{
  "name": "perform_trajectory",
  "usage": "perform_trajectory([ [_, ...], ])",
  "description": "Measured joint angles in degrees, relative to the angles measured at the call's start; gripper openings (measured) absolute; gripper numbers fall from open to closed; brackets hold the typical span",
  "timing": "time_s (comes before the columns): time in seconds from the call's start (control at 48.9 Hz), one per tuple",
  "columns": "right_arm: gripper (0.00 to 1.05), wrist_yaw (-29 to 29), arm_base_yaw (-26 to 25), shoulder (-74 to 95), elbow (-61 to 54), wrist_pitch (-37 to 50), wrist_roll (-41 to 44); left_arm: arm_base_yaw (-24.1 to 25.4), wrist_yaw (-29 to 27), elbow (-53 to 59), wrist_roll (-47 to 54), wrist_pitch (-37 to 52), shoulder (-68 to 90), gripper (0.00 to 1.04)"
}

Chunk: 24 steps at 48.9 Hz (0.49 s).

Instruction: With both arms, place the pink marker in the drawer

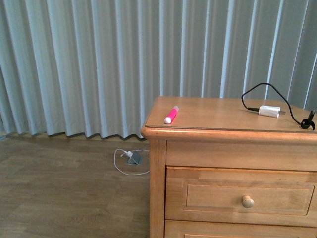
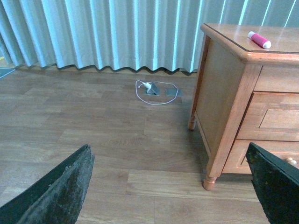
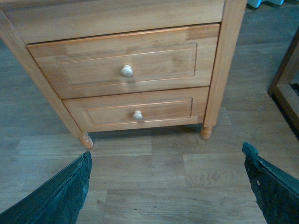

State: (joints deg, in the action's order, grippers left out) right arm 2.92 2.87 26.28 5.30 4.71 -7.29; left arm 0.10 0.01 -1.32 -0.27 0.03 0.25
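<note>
the wooden nightstand (image 1: 213, 115) is being faced from in front, with both arms being held back from it, probably so the approach is left free. its top drawer (image 1: 213, 196) is being shown fully shut. the left gripper (image 2: 168, 149) and right gripper (image 3: 166, 151) are being held with jaws spread wide, empty. the pink marker (image 1: 171, 114) is being seen lying on the nightstand's top by its front left corner, well apart from the white charger plug (image 1: 269, 111). the round knob (image 1: 247, 201) is being judged the first thing to be pulled.
</note>
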Motion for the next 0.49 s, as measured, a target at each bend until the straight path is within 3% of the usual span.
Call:
perform_trajectory([
  [0.205, 0.96, -0.9, 1.97, 27.91, 7.76, 19.61, -0.31, 0.0, 0.0, 0.0, 0.0, 0.0, 0.0, 0.99],
  [0.491, 0.96, 0.28, 5.86, 57.18, 21.77, 28.61, -0.7, 0.0, 0.0, 0.0, 0.0, 0.0, 0.0, 0.99],
])
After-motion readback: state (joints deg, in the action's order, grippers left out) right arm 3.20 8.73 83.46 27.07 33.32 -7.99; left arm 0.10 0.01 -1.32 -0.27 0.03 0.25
